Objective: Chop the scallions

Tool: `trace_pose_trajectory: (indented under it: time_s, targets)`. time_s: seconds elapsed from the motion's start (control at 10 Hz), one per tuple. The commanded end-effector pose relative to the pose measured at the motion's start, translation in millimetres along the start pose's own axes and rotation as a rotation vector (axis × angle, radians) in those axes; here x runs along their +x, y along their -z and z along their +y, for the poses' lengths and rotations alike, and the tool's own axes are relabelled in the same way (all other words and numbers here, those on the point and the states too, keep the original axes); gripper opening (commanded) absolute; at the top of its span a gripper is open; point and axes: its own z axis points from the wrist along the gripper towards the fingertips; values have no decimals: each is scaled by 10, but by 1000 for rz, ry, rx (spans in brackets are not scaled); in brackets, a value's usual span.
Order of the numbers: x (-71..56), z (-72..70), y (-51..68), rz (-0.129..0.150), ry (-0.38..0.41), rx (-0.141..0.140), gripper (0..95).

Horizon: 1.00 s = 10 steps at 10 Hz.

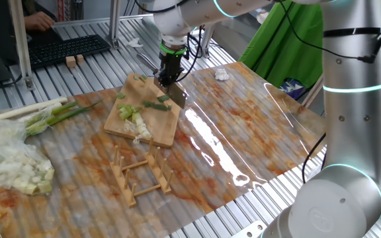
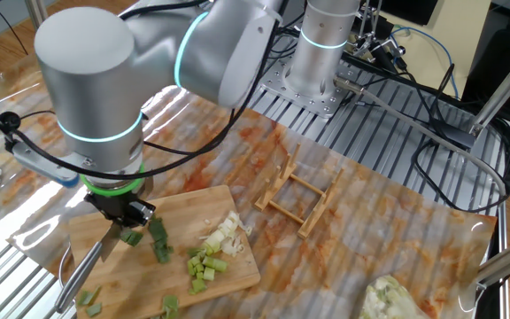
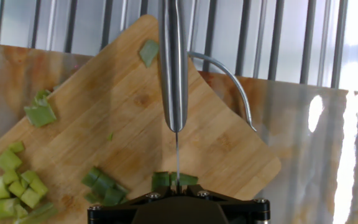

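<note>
Cut scallions lie on the wooden cutting board [image 1: 161,129]: a pile of white and pale-green bits [image 1: 135,121] and a few green pieces [image 1: 159,103]. My gripper [image 1: 169,77] hangs over the board's far corner, shut on a knife [image 3: 173,68] whose blade points down along the board. In the hand view the gripper [image 3: 176,185] sits at the bottom edge, with green scallion pieces [image 3: 104,185] just beside the blade's heel and more bits [image 3: 14,186] at lower left. From the other fixed view the blade [image 2: 82,270] slants past the board's edge, near the green pieces [image 2: 159,244].
A bundle of long whole stalks [image 1: 42,114] lies left of the board, near a pale heap in clear plastic [image 1: 15,162]. A wooden rack [image 1: 141,175] stands in front of the board. A curved metal wire [image 3: 229,81] sticks out past the board's corner.
</note>
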Motion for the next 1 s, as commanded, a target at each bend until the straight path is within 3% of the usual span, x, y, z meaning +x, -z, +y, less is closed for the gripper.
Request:
trace_pose_trajectory:
  time_s: [0.1, 0.4, 0.5, 0.7, 0.9, 1.0]
  targets:
    - [-2, -16, -7, 1, 2, 1, 0]
    - [-29, 34, -314, -25, -7, -14, 0]
    - [-19, 67, -412, -31, -11, -1, 0]
    - [-19, 56, -380, -32, -13, 12, 0]
    - [-47, 20, -384, -40, -34, -24, 0]
    - [-47, 22, -390, -30, -33, -17, 0]
